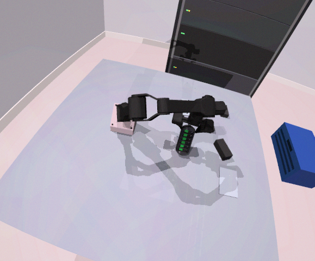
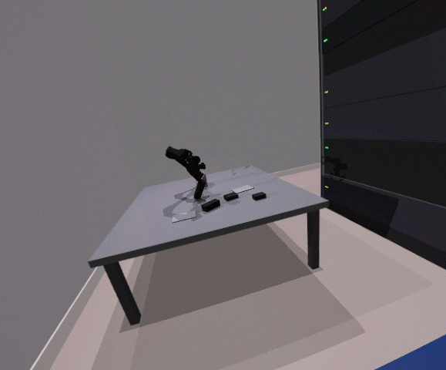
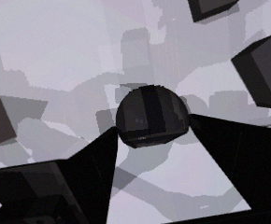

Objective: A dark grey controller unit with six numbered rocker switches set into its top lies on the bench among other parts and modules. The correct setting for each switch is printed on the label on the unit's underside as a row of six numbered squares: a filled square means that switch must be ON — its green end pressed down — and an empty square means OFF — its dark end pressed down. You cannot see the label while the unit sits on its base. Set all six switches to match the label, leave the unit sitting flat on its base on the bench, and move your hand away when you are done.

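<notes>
The dark grey controller unit (image 1: 185, 141) (image 2: 199, 190) (image 3: 151, 112) is held steeply tilted above the bench. In the top view its switch face is visible, with green showing on all six switches; which ends are pressed is too small to tell. My gripper (image 1: 188, 129) (image 3: 152, 124) is shut on the unit near one end, a fingertip on each side. The wrist view shows its rounded end; faint small marks there are unreadable. The underside label is not readable in any view. Whether the lower end touches the bench top (image 1: 95, 196) (image 2: 135, 230) is unclear.
A dark block (image 1: 222, 149) (image 2: 210, 205) (image 3: 263, 70) lies right of the unit, near a pale card (image 1: 228, 181) (image 2: 183, 217). Two more dark blocks (image 2: 230, 196) (image 2: 259, 196) and another card (image 2: 243, 189) lie beyond. A pink box (image 1: 122, 128) is under the arm's base.
</notes>
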### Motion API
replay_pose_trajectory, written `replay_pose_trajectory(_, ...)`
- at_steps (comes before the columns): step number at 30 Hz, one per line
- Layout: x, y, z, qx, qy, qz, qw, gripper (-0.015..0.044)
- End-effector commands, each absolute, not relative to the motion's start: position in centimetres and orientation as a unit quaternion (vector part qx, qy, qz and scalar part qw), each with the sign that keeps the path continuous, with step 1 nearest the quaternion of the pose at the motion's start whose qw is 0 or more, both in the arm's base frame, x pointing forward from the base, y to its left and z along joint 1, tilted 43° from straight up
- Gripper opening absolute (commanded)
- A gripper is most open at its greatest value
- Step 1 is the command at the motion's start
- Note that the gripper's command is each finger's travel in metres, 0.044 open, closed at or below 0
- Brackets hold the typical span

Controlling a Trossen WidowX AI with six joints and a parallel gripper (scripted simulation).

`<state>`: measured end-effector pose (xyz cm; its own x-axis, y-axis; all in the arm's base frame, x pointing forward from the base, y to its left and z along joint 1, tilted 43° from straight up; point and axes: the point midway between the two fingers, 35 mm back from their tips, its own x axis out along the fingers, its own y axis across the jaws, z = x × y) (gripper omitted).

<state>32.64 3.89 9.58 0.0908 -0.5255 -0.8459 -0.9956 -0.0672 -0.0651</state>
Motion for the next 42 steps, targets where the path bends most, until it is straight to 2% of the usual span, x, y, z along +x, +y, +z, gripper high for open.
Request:
replay_pose_trajectory(1,32.7,3.3,10.3,-0.65,0.585,0.332,0.355,0.0335)
replay_pose_trajectory(42,32.6,1.1,12.9,-0.642,0.576,0.347,0.369,0.0335)
